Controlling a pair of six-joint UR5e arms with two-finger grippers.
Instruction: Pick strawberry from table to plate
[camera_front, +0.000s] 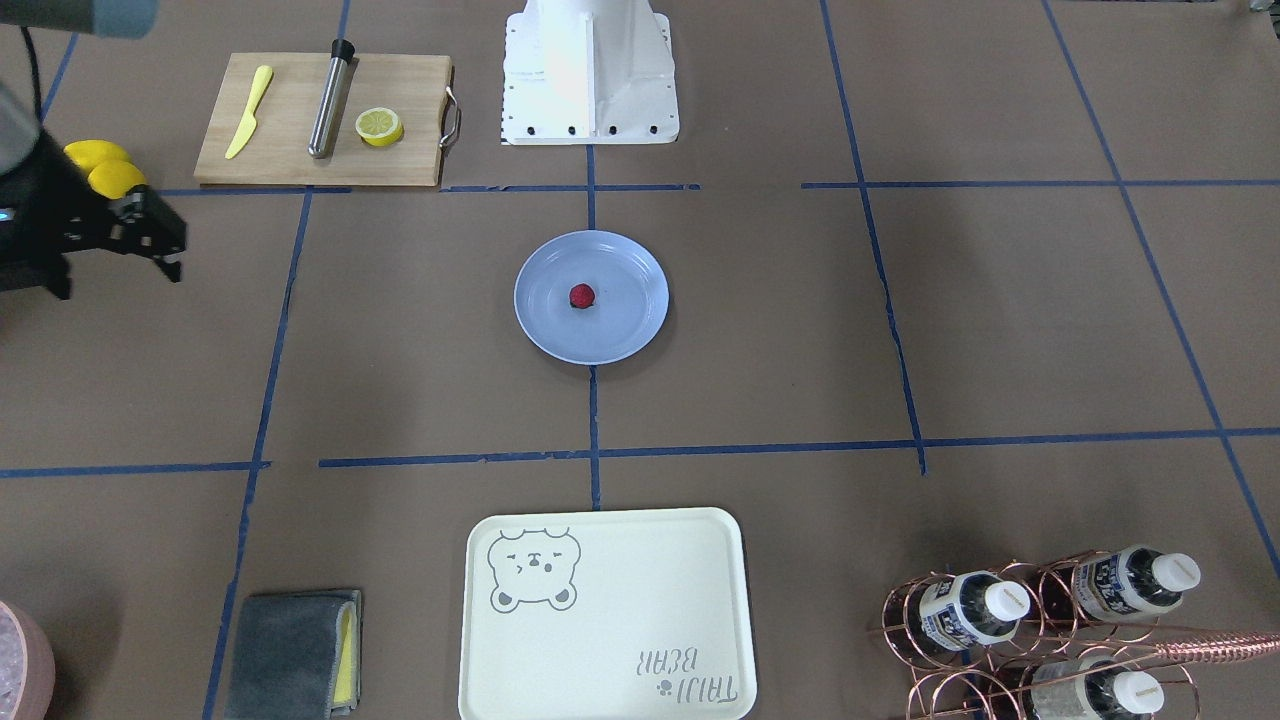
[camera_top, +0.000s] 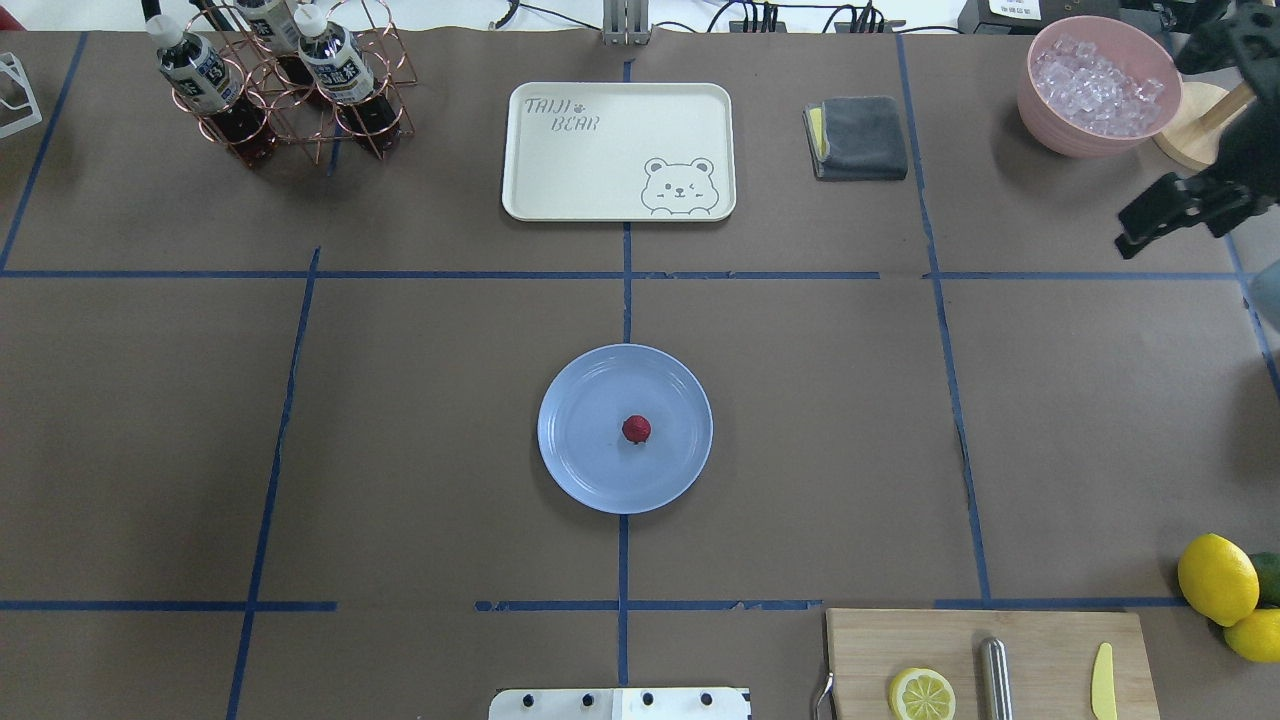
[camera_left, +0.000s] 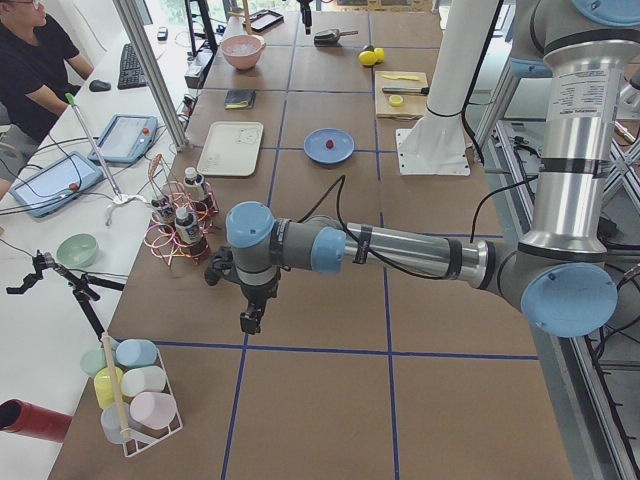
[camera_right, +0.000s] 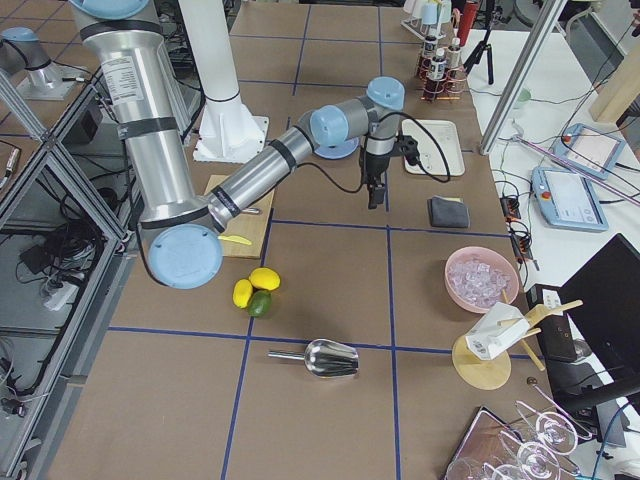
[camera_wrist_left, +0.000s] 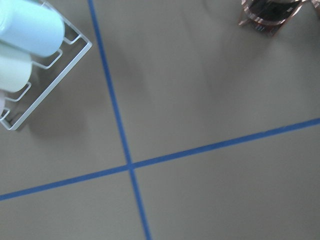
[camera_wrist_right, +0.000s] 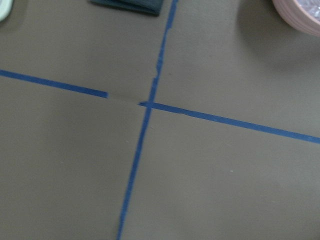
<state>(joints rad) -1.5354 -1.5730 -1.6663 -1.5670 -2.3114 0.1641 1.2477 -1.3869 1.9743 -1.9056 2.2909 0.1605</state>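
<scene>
Bear-print tray (camera_front: 620, 600) in foreground. The strawberry (camera_front: 582, 295) lies at centre of plate (camera_front: 545, 325), well apart from right gripper (camera_front: 170, 262) and left gripper (camera_left: 250, 322); both grippers' fingers are spread wide.

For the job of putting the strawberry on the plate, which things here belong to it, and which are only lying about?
Job: the strawberry, the blue plate it already lies on, the table.

Lying about: bear-print tray, cutting board, lemon half, yellow knife, grey cloth, pink bowl of ice, bottles, whole lemons.
</scene>
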